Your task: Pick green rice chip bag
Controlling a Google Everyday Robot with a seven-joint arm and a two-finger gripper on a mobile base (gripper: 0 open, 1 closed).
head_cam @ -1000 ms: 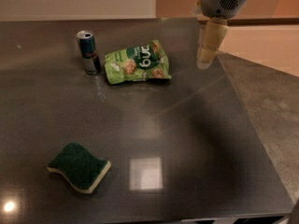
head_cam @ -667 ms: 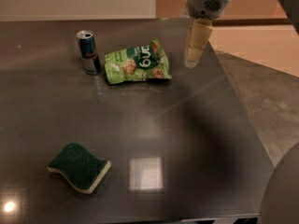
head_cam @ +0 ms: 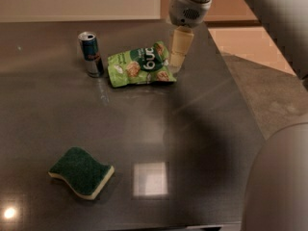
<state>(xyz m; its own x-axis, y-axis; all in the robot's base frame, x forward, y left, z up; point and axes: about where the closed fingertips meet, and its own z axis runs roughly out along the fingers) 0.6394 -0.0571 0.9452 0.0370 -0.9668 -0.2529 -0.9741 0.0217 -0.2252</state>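
The green rice chip bag (head_cam: 139, 65) lies flat on the dark table (head_cam: 202, 129) at the back, light green with a dark round logo and tan chip pictures. My gripper (head_cam: 176, 64) hangs from the arm at the top. Its pale fingers point down just right of the bag's right edge, well above the tabletop. It holds nothing.
A slim blue and silver can (head_cam: 91, 54) stands upright just left of the bag. A dark green wavy sponge (head_cam: 81, 171) with a pale underside lies at the front left. The table's right edge runs diagonally beside the floor. The arm's grey body fills the right side.
My gripper has moved left and down, from well right of the bag to right beside its right edge. The bag, can and sponge have not moved.
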